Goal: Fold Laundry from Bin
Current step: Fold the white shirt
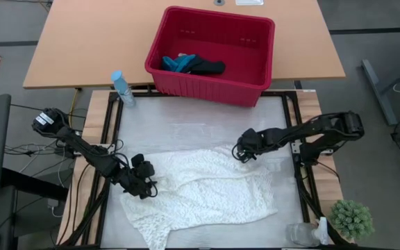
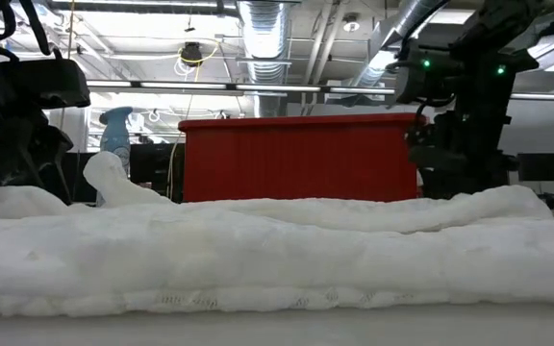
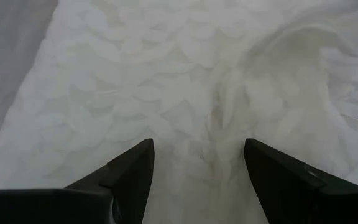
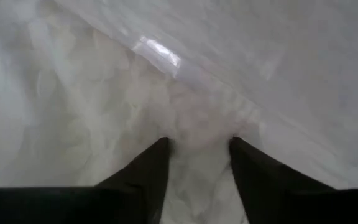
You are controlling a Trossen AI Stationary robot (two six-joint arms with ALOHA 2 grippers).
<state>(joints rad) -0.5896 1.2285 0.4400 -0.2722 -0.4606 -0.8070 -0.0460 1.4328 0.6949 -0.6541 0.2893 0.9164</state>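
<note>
White laundry (image 1: 207, 191) lies under both grippers' spread jaws: left gripper (image 3: 197, 165), right gripper (image 4: 199, 155)

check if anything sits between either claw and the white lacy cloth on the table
Nothing visible does. The left claw is open right at the white lacy cloth's left edge, and the right claw is over its upper right edge, fingers apart, with only cloth between them in both wrist views.

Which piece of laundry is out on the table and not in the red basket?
The big white lacy cloth. It lies spread on the table, while the dark cloth and the small teal cloth are still bunched inside the red bin.
</note>
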